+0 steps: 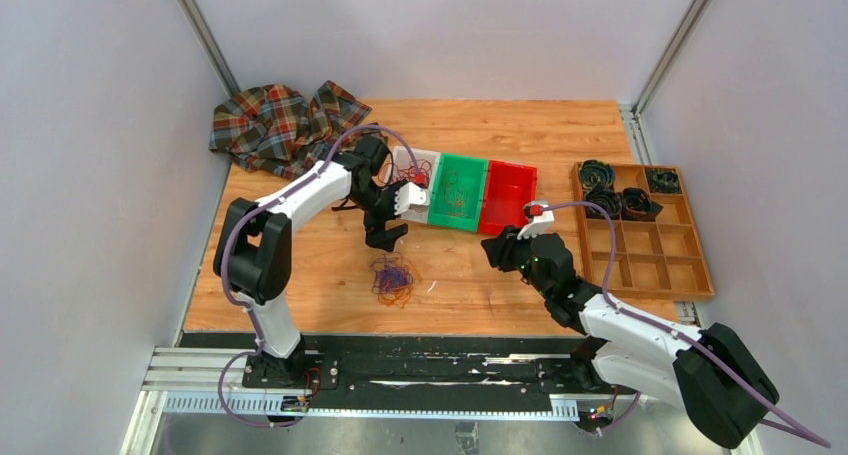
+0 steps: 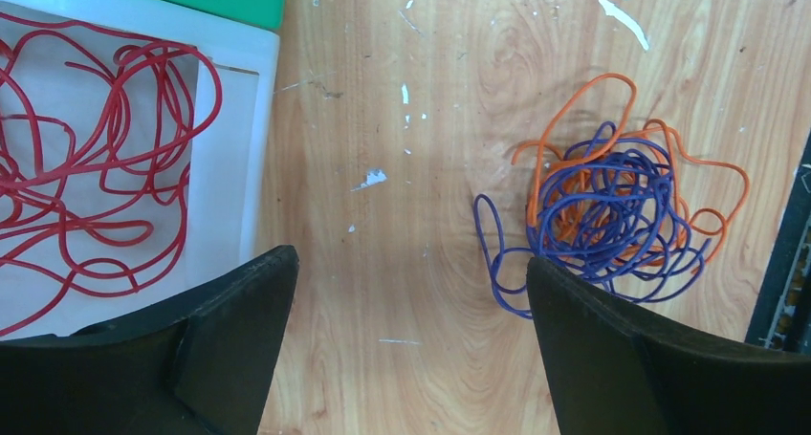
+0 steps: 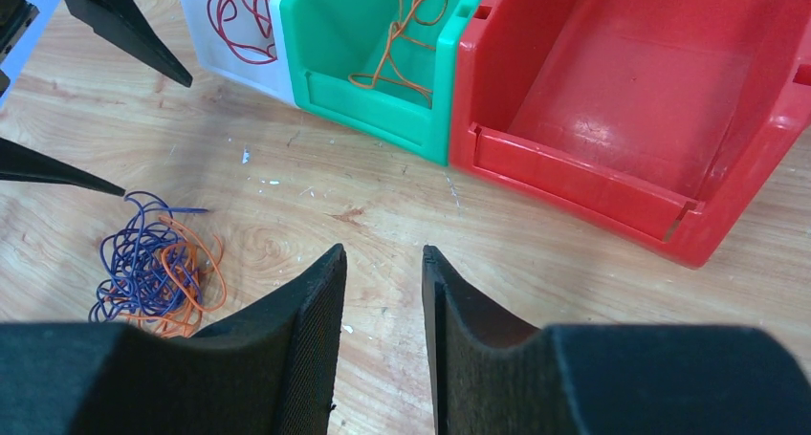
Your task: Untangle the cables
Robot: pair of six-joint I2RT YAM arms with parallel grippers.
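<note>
A tangle of purple and orange cables (image 1: 392,280) lies on the wooden table; it also shows in the left wrist view (image 2: 612,206) and the right wrist view (image 3: 158,268). Red cables (image 2: 86,158) lie in the white bin (image 1: 416,162). An orange cable (image 3: 402,33) lies in the green bin (image 1: 458,190). My left gripper (image 1: 385,237) is open and empty, above the table between the white bin and the tangle. My right gripper (image 1: 497,250) is partly open and empty, in front of the red bin (image 1: 507,195).
The red bin (image 3: 650,100) holds nothing. A plaid cloth (image 1: 280,123) lies at the back left. A brown divided tray (image 1: 640,225) with dark coiled items stands at the right. Bare table lies between the tangle and my right gripper.
</note>
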